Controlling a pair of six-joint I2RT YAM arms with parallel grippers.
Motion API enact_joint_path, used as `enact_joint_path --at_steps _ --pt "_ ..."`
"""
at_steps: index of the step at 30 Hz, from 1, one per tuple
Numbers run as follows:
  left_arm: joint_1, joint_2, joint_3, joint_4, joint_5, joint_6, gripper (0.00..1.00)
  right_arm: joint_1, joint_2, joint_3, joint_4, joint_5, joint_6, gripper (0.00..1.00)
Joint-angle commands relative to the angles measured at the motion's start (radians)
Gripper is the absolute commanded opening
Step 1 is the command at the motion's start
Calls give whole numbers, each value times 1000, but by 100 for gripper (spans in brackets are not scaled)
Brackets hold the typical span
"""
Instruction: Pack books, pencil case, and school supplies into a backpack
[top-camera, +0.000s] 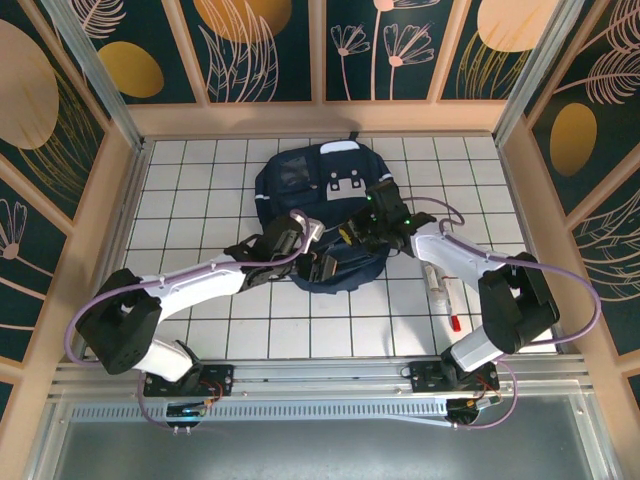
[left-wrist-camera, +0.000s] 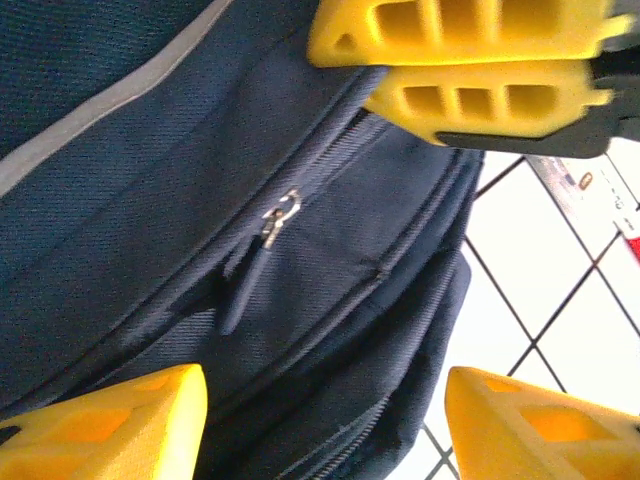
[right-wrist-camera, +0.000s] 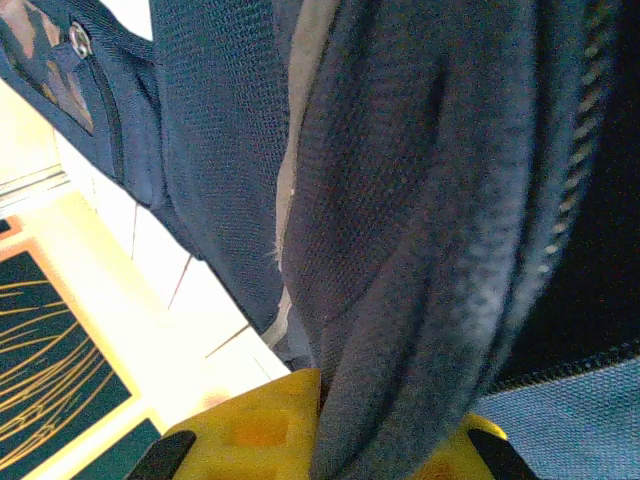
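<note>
- While the backpack (top-camera: 295, 180) lies mid-table, navy with a grey-white buckled patch, its main zip is open, the zip pull (left-wrist-camera: 278, 218) lying flat against the cloth.
- Right gripper (right-wrist-camera: 350, 440) is clamped on a fold of the bag's fabric, probably to steady it.
- Left gripper (left-wrist-camera: 320, 420) stands open and empty, straddling the zip.
- Step in hand: opening the bag; next, a fine pinch on that pull.
- School supplies (top-camera: 437, 280) lie off to the right.

The backpack (top-camera: 300, 190) is matt, woven navy cloth.

Both arms reach inward toward each other, left pincer (top-camera: 322, 267) spread open, right pincer (top-camera: 352, 233) clamped tight.
</note>
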Motion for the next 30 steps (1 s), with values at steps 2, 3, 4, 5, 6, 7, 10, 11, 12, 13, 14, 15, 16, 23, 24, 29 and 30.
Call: enact_joint_path --at_steps 2,3,4,5,6,7,10,11,12,13,14,15,16,23,24,29,30 --pt "32 15 35 -37 -2 66 64 14 -36 34 21 -56 60 0" --pt "39 16 41 -38 -4 66 65 15 -37 34 31 -63 72 0" --pt "48 13 46 -30 0 58 65 15 -36 38 34 -68 78 0" --pt "52 10 46 -17 14 52 65 17 -33 45 30 -73 80 0" --pt "57 8 51 -2 27 50 65 18 -31 54 25 -76 80 0" --pt "59 10 56 6 35 50 65 20 -28 58 22 -80 79 0" --pt "69 38 80 8 81 53 62 22 -23 73 18 -77 83 0" --pt "73 50 87 9 112 45 60 21 -21 75 13 -74 85 0" --pt "75 61 90 11 141 35 58 21 -19 79 10 -71 86 0" --pt "75 68 91 13 164 22 58 21 -15 82 7 -70 89 0" --pt "76 73 88 22 193 -2 57 22 -12 84 8 -73 94 0" --pt "78 73 78 38 222 -36 58 22 -8 87 8 -78 96 0" --pt "79 73 69 57 242 -74 59 21 -3 92 9 -83 98 0" --pt "111 84 37 81 217 -189 64 25 13 127 -18 -84 76 0" --pt "113 92 44 79 227 -186 63 26 13 128 -21 -81 76 0" --pt "112 97 66 69 303 -183 57 23 16 125 -27 -77 72 0" --pt "111 88 60 72 314 -187 55 23 16 124 -25 -76 72 0"
